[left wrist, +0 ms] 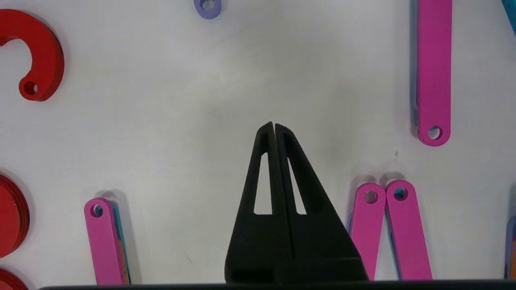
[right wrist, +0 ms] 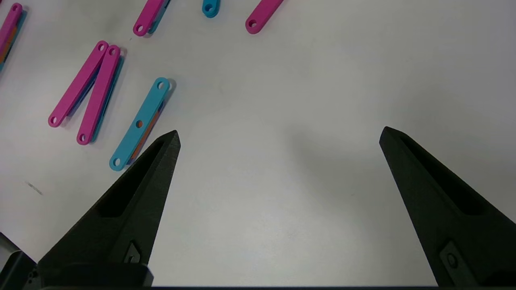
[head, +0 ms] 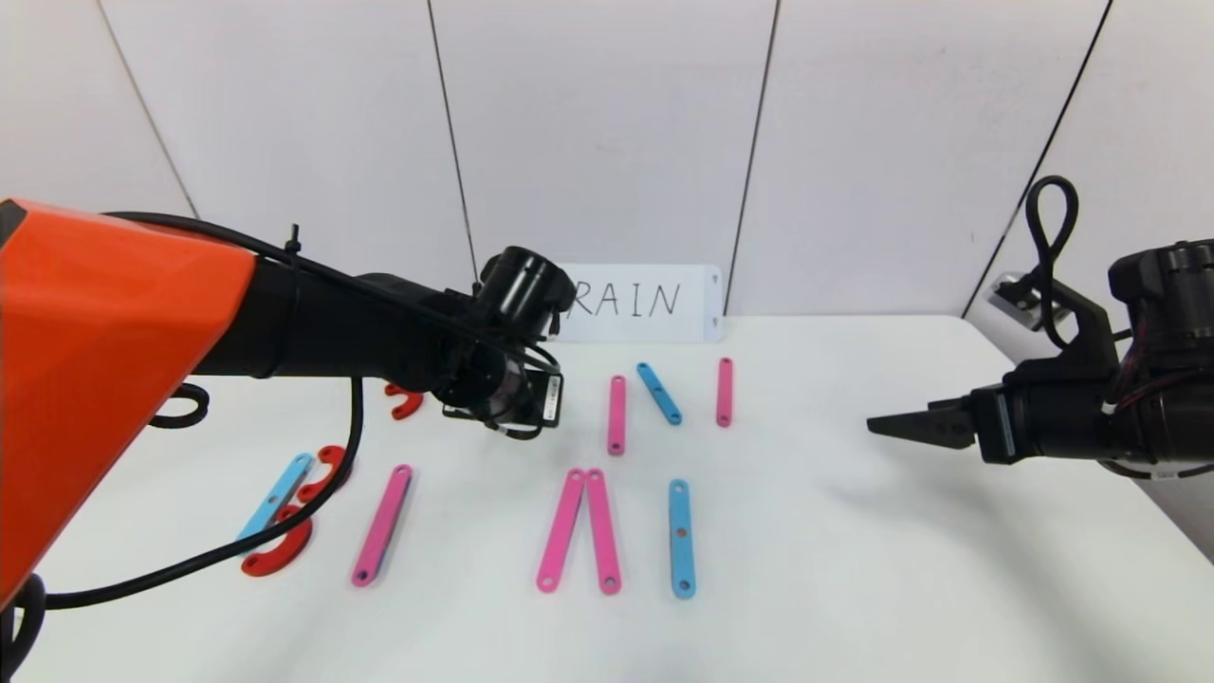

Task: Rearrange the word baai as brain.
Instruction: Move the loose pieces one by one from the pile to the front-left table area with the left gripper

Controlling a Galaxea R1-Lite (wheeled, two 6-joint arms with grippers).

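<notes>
The flat pieces lie spread on the white table [head: 854, 569]. At the left a blue strip [head: 275, 495] with two red arcs [head: 278, 555] makes a B. Beside it lie a pink strip [head: 382, 524], two pink strips [head: 561, 529] meeting at their far ends, and a blue strip [head: 681, 538]. Farther back, pink, blue and pink strips [head: 659, 393] form an N. My left gripper [left wrist: 275, 125] is shut and empty above bare table, between a red arc [left wrist: 40, 60] and a pink strip [left wrist: 433, 72]. The end of a purple strip [left wrist: 207, 8] shows beyond it. My right gripper [right wrist: 280, 135] is open and empty.
The white handwritten card [head: 645, 302] stands against the back wall, partly hidden by my left arm [head: 379, 332]. A red arc [head: 406, 403] peeks out behind that arm. My right gripper [head: 882, 427] hovers over the table's right side, apart from all pieces.
</notes>
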